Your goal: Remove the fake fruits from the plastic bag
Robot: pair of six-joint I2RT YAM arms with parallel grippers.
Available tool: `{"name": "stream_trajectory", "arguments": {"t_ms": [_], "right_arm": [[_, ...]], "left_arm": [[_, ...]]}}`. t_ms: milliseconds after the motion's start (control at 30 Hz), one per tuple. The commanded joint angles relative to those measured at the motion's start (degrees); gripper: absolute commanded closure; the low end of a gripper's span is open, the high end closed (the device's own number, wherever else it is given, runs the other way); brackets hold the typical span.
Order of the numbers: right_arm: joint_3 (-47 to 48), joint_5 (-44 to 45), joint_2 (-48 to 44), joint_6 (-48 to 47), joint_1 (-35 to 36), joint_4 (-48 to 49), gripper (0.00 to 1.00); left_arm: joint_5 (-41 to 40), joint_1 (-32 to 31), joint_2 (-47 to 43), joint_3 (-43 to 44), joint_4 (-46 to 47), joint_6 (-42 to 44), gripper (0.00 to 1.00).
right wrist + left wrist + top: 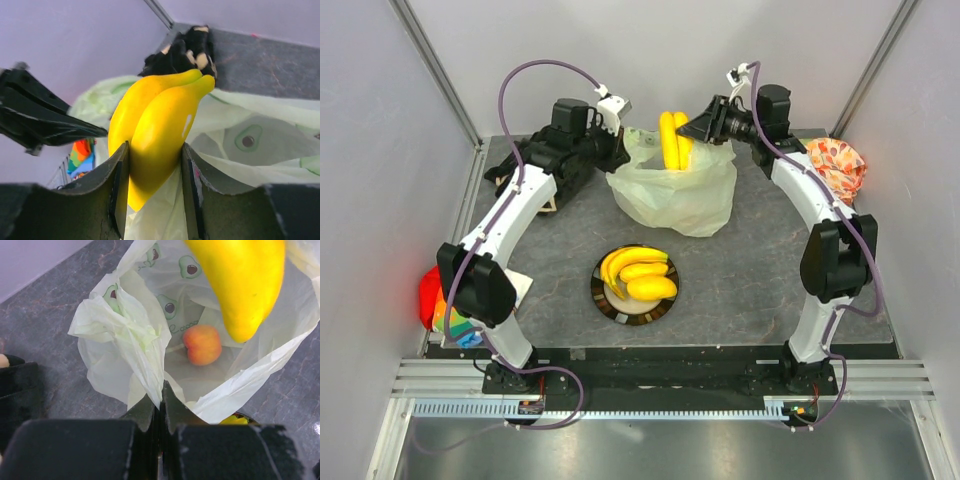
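The right pincer [153,152] grasps a yellow banana bunch [155,117] just above the mouth of the plastic bag [672,198], which stands on the counter [755,275]. The left pincer [161,402] is clenched on the bag's rim, and a peach [201,344] lies inside the bag.

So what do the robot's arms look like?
The left arm and right arm have white tube-like links and chunky black joints. A thin purple cable loops along each. The left pincer and right pincer have flat black fingers.
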Motion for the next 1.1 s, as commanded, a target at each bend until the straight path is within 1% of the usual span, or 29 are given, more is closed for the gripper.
{"name": "stream_trajectory", "arguments": {"t_ms": [0,33,67,100,133,200,233,300,367,400,433,500,533,600,633,667,733,800,833,933,1000,1067], "right_arm": [[-0.36,-1.18,-2.29,-20.74,-0.02,-12.12,0.73],[-3.6,-0.13,-4.21,-24.65,0.24,-14.66,0.73],[-5.2,1.36,-4.84,-29.13,0.42,-19.65,0.73],[-6.95,2.5,-5.28,-35.0,0.51,-21.35,0.73],[-10.62,4.86,-6.07,-37.15,0.33,-22.5,0.73],[-14.07,6.2,-6.95,-40.32,0.24,-24.7,0.72],[-17.31,7.34,-7.74,-41.99,0.16,-24.88,0.72],[-19.96,8.83,-8.53,-42.62,0.24,-24.97,0.72],[-22.87,11.99,-9.15,-42.71,0.24,-25.41,0.64],[-23.05,12.88,-9.24,-42.62,0.24,-26.19,0.6],[-22.97,13.49,-9.85,-42.8,0.24,-27.16,0.51],[-21.92,15.42,-11.34,-43.94,0.16,-30.67,0.4],[-18.95,16.13,-13.09,-44.55,0.15,-32.25,0.35],[-15.08,17.01,-14.77,-47.09,-0.11,-37.26,0.32],[-11.05,17.01,-16.17,-48.06,-0.11,-38.84,0.29],[-9.1,16.93,-16.71,-49.03,-0.02,-41.64,0.27],[-4.97,16.14,-17.59,-50.7,0.06,-43.42,0.22],[-4.07,14.74,-17.68,-50.71,0.15,-44.22,0.22],[-4.5,12.99,-17.33,-50.79,0.33,-44.22,0.26],[-6.52,10.61,-15.23,-49.31,2.34,-42.12,0.34],[-7.49,8.85,-13.99,-48.86,3.75,-39.05,0.39],[-8.64,7.18,-12.23,-49.21,5.95,-36.14,0.41]], "left_arm": [[-2.58,-1.29,-0.43,2.66,-0.29,3.84,0.98],[-2.75,-1.47,-0.61,2.48,-0.38,4.19,0.98],[-3.01,-1.47,-0.61,2.22,-0.64,4.46,0.98],[-3.01,-1.38,-0.61,1.96,-0.73,4.63,0.98],[-2.93,-1.55,-0.43,1.35,-0.99,4.81,0.98],[-0.39,-1.99,-0.17,0.64,-2.82,5.86,0.98],[0.93,-3.04,0.01,-0.41,-3.71,6.3,0.98],[0.94,-4.71,0.45,-2.34,-5.21,6.65,0.98],[1.29,-6.82,0.53,-6.21,-5.21,6.74,0.98],[1.29,-7.44,0.36,-8.48,-4.86,6.4,0.98],[1.38,-8.49,0.27,-9.55,-4.43,6.13,0.99],[1.73,-9.46,-0.52,-11.22,-3.98,6.04,0.98],[1.73,-10.33,-0.87,-11.92,-3.81,6.13,0.98],[1.29,-11.22,-1.4,-12.19,-3.81,6.92,0.98],[1.03,-12.01,-1.31,-12.02,-3.81,7.18,0.98],[0.16,-12.27,-1.22,-11.85,-3.81,7.27,0.98],[-0.11,-12.8,-0.26,-10.62,-3.89,6.92,0.98],[-0.29,-13.15,0.36,-9.91,-3.81,6.31,0.98],[-0.29,-13.42,0.88,-9.47,-3.63,6.13,0.98],[-0.9,-13.77,1.33,-9.29,-3.63,6.13,0.98],[-2.04,-13.77,1.59,-9.56,-3.54,5.78,0.98],[-3.01,-13.77,1.5,-9.73,-3.54,5.43,0.98]]}}
